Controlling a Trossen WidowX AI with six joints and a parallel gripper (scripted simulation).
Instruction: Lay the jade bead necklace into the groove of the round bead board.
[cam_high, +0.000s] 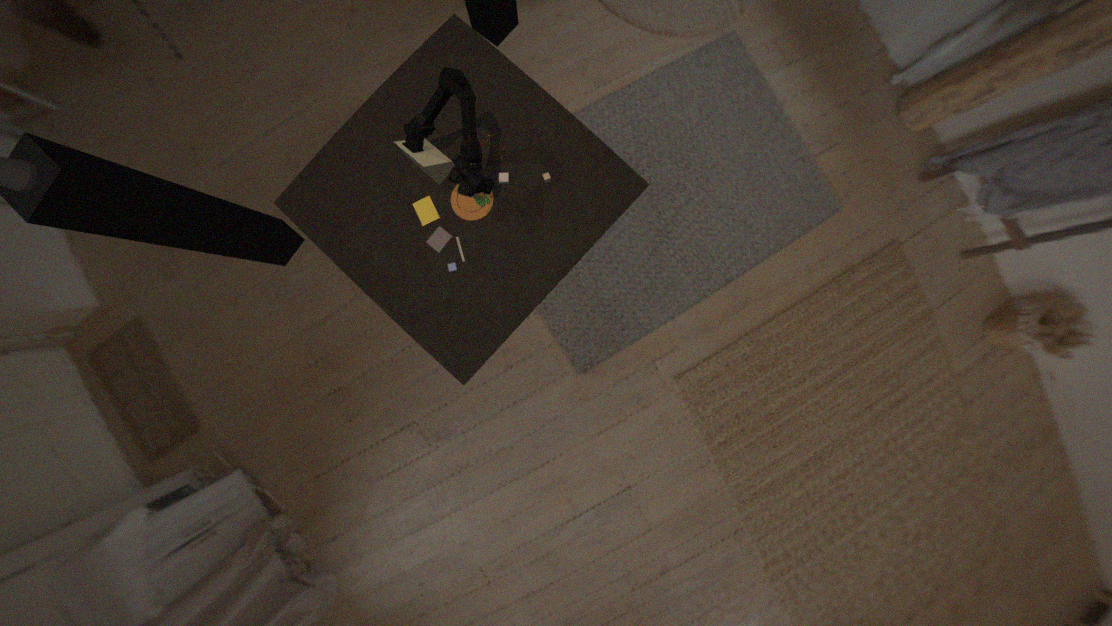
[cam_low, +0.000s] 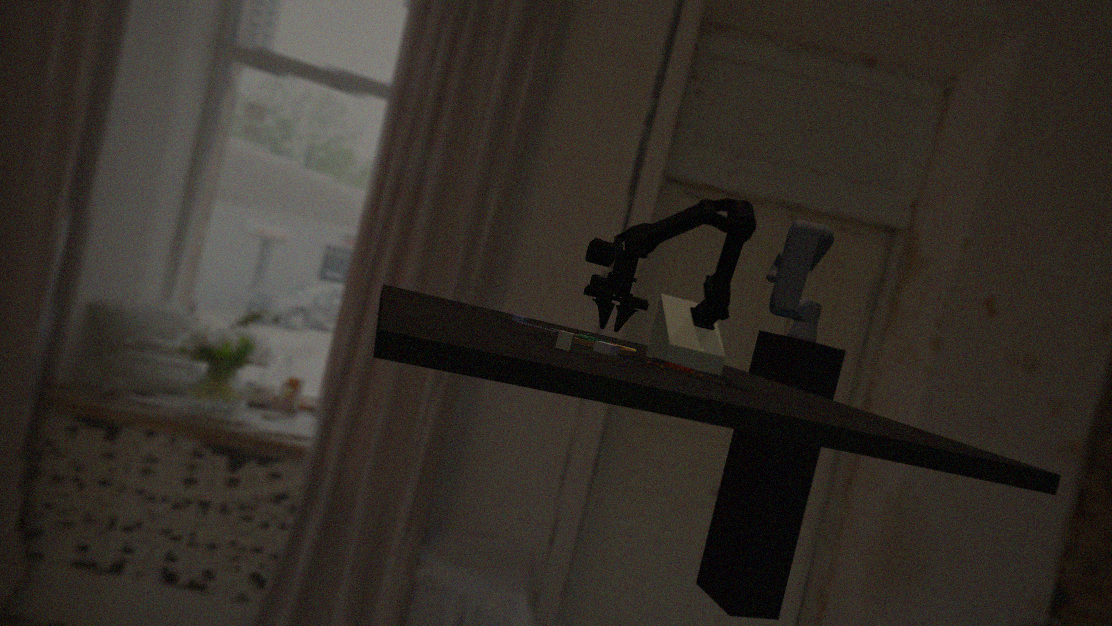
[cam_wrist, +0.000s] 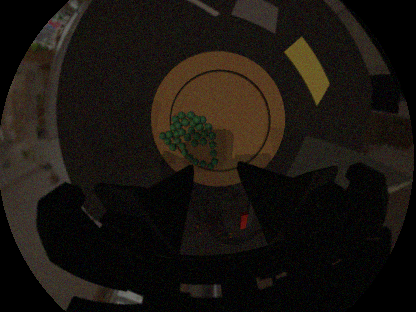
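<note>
Before you stands a dark square bench (cam_high: 466, 326) (cam_low: 544, 369); on it you see the round orange bead board (cam_high: 463, 211) (cam_wrist: 240, 62); near this board lie a yellow piece (cam_high: 425, 210) (cam_wrist: 307, 70) and a mauve piece (cam_high: 438, 239) (cam_wrist: 256, 14); a thin pale stick (cam_high: 460, 248) lies just beside the mauve piece, farther from the board than the yellow one.

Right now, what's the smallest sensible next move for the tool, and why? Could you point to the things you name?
Probably shift the open tool (cam_high: 476, 191) (cam_low: 608, 329) (cam_wrist: 215, 167) sideways over the jade bead necklace (cam_high: 482, 199) (cam_wrist: 192, 134) before lowering: the beads lie bunched on one side of the round bead board (cam_high: 460, 209) (cam_wrist: 250, 150), mostly off its groove, and nothing is between the fingertips.
</note>
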